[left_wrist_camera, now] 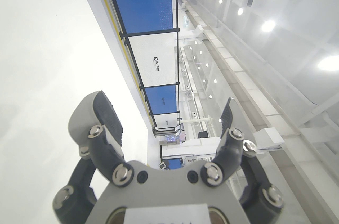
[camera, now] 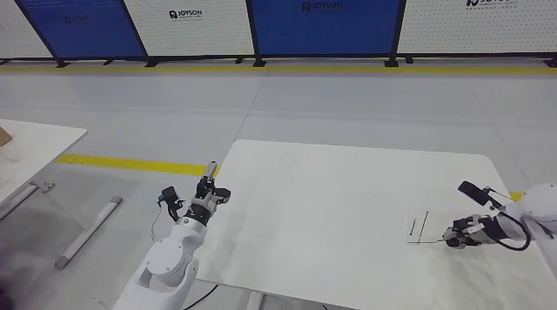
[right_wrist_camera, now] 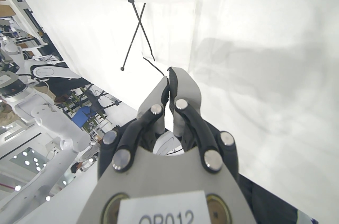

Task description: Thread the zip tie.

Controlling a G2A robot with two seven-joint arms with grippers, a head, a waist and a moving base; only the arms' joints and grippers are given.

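Presently, left gripper [left_wrist_camera: 166, 106]: jaws wide, empty, at the table [camera: 331, 223] edge. Zip tie [right_wrist_camera: 145, 35]: flat near the right edge, crossing a second tie [right_wrist_camera: 129, 49]. Right gripper [right_wrist_camera: 168, 76]: apparently pinching the tail. Advice: lift slowly and steady the head before feeding.

My white tabletop [camera: 331, 188] carries a thin pale sheet [right_wrist_camera: 172, 23] toward my right side. Two black ties lie on that sheet, crossed in an X: one [right_wrist_camera: 134, 9] and the other [right_wrist_camera: 128, 50].
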